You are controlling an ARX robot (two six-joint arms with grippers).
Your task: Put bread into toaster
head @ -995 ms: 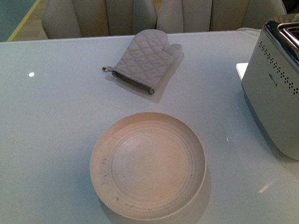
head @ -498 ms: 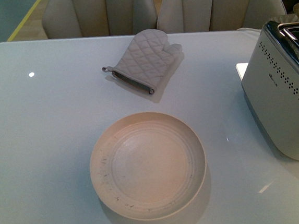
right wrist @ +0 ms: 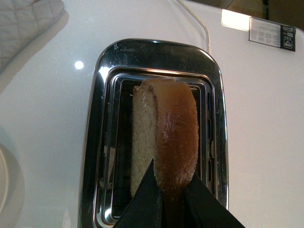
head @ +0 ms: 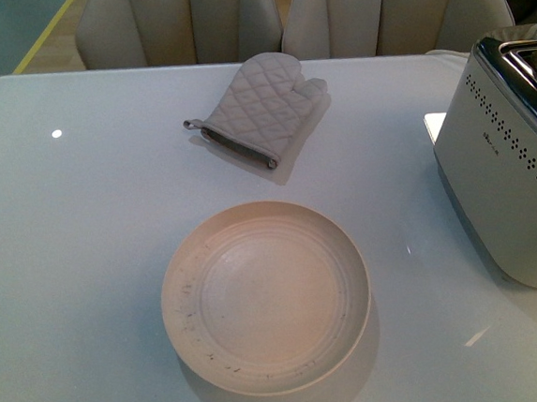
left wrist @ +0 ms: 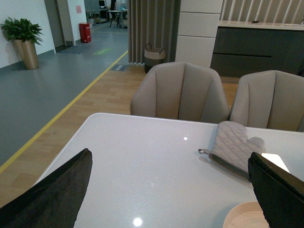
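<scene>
Bread: the bread is standing on edge in the slot of the toaster, brown crust up, its lower part sinking between the chrome rims.
Right gripper: the right gripper is pinching the crust at one end, jaws narrowed onto the slice.
Left gripper: the left gripper is hanging spread wide over the table, gripping nothing.
Change: half a second ago a tan corner was showing above the toaster in the front view; now it is sitting lower, its darker edge still showing in the slot there.
Unchanged: the plate and oven mitt are lying where they were.
</scene>
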